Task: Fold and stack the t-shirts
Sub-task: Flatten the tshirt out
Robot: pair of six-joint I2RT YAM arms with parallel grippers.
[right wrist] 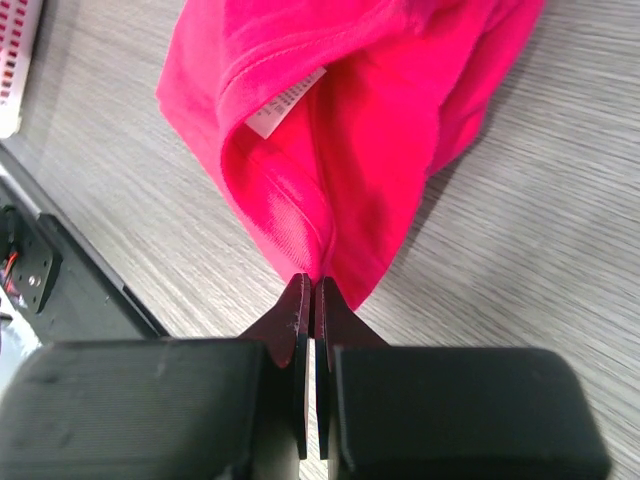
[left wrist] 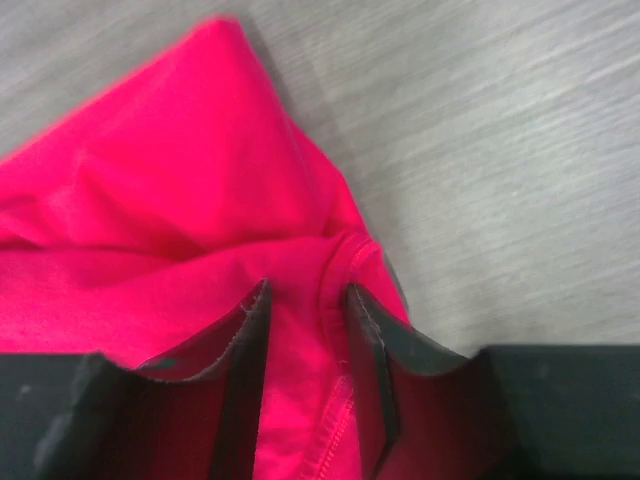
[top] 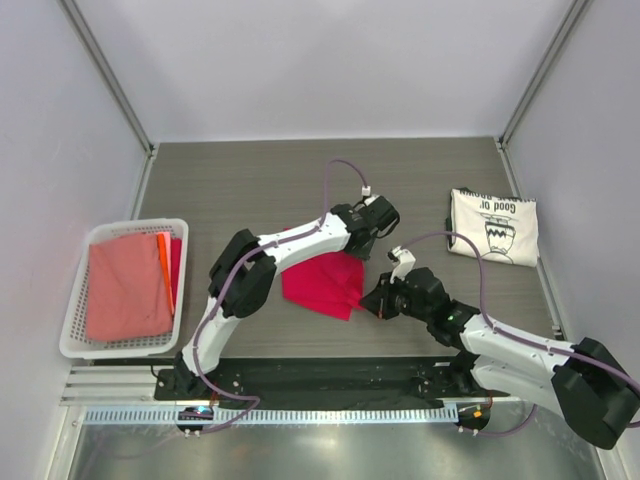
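Note:
The crimson-pink t-shirt (top: pixel 320 282) lies bunched at the table's middle. My left gripper (top: pixel 378 222) is at its far right corner. In the left wrist view the jaws (left wrist: pixel 308 290) stand a little apart with a thick fold of pink cloth (left wrist: pixel 180 200) and its hem between them. My right gripper (top: pixel 372 298) is shut on the shirt's near right edge. Its jaws (right wrist: pixel 312 282) are pressed together on a thin fold, and the small white tag (right wrist: pixel 285 100) shows on the cloth (right wrist: pixel 380 120). The cream t-shirt (top: pixel 493 226) with black print lies folded at the right, apart from both grippers.
A white lattice basket (top: pixel 72 330) stands at the left edge and holds a salmon cloth (top: pixel 125 290) and an orange strip (top: pixel 165 265). Its corner shows in the right wrist view (right wrist: pixel 15 60). A black rail (top: pixel 320 375) runs along the near edge.

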